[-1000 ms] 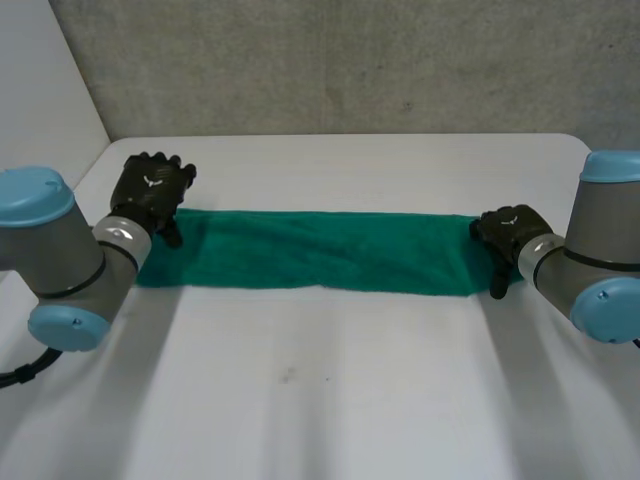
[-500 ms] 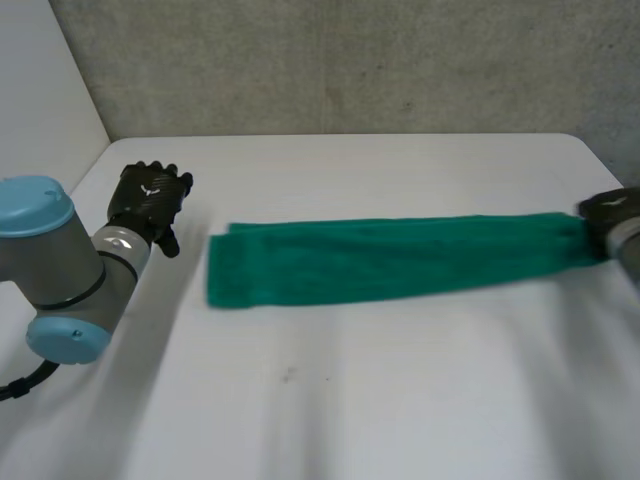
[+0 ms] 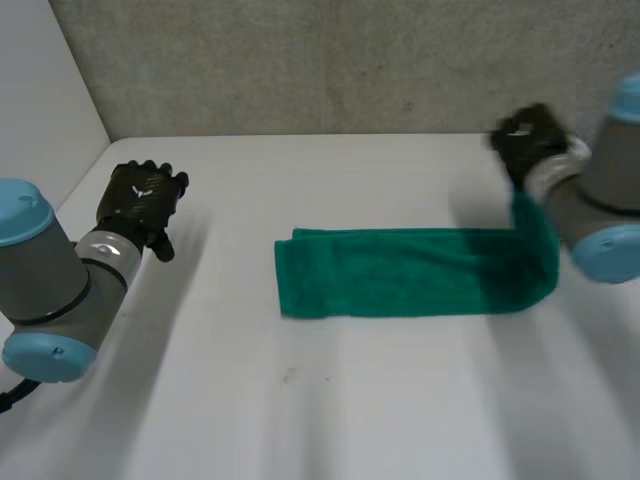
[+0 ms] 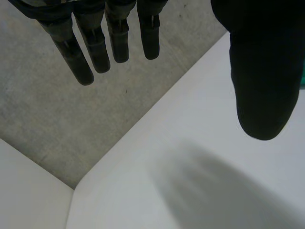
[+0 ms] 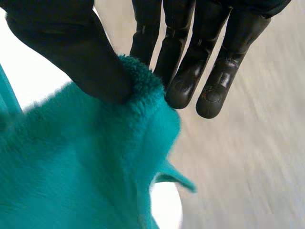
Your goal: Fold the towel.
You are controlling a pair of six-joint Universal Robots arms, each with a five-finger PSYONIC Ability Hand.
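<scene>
Head view, nearest you: left arm [image 3: 50,270] and bare table [image 3: 330,400]. Mid-table, the green towel [image 3: 400,272] lies as a long narrow strip. Its left end is flat on the surface and its right end rises off the table to the right hand [image 3: 528,135]. From above you can't read that grip, because the hand's back faces the camera and the right arm [image 3: 600,215] cuts off part of the raised end.

The right wrist view settles it: the thumb [image 5: 71,52] presses the towel's edge against the fingers [image 5: 183,71], clamped on cloth. It's probably a corner, but I can't confirm.

The left hand [image 3: 145,200] sits at the table's left side, well apart from the towel. Its wrist view shows straight fingers [image 4: 95,43], thumb apart, holding nothing. Farthest back is the grey wall [image 3: 330,60].
</scene>
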